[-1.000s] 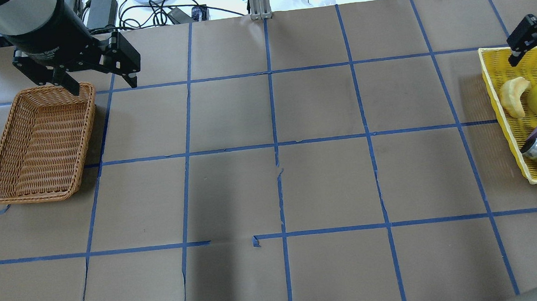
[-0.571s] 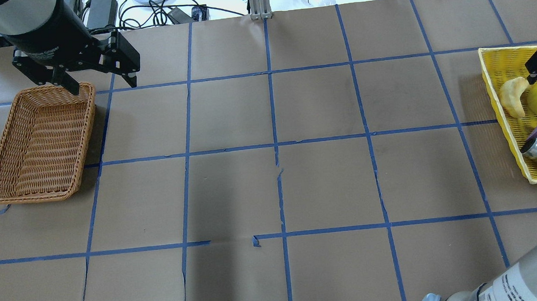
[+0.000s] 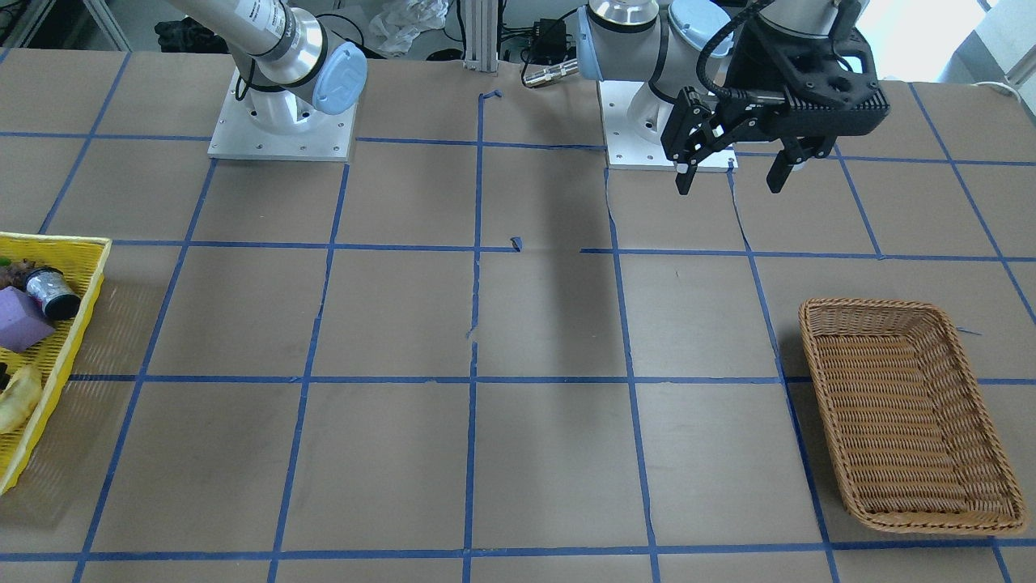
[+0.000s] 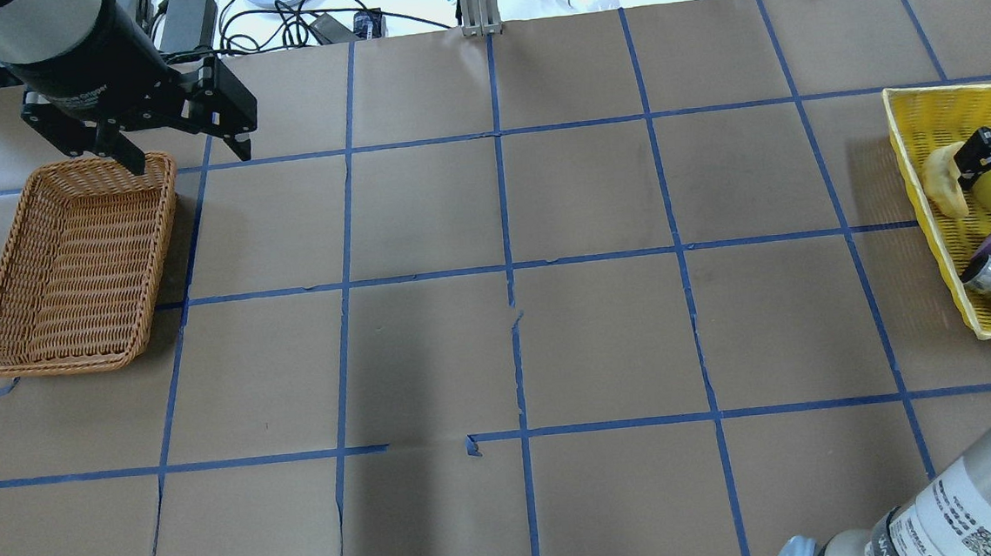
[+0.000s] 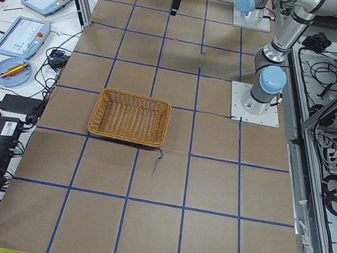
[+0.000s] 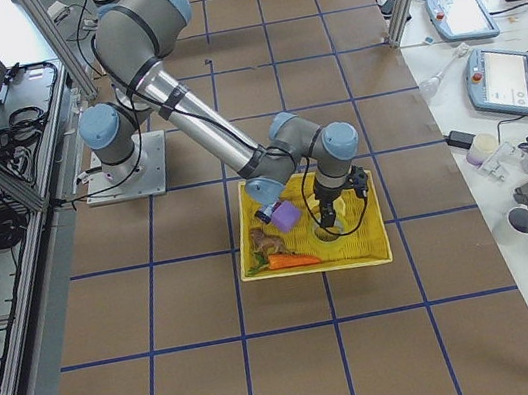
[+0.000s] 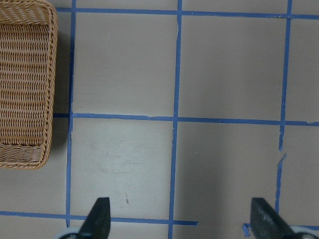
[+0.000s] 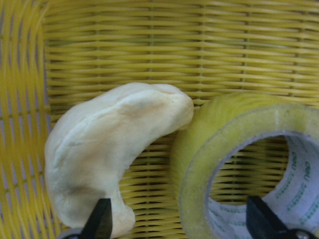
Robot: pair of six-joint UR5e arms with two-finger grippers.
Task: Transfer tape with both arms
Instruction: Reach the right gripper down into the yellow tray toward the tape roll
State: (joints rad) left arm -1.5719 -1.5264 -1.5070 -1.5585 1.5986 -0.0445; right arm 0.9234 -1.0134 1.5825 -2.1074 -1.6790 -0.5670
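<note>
Reaching down into the yellow tray at the right edge of the desk, the right arm is on the first step: picking up the tape. The tape lies in the tray with its hole facing up. A pale bun is right up against its side.

The right fingers are spread wide and hold nothing. One hangs over the bun's end and the other over the tape's hole, so one wall of the roll sits between them. I think the next move is to go lower and squeeze that wall. The bun could get pinched too, so that finger should slip in beside it.

The left fingers are wide apart too, with nothing in them. They hang near the far left corner, by the basket.

The right wrist view shows bun and tape up close. The front view cuts the tape off and shows the bun, a purple block and a small can. Only the right side view shows a carrot.
</note>
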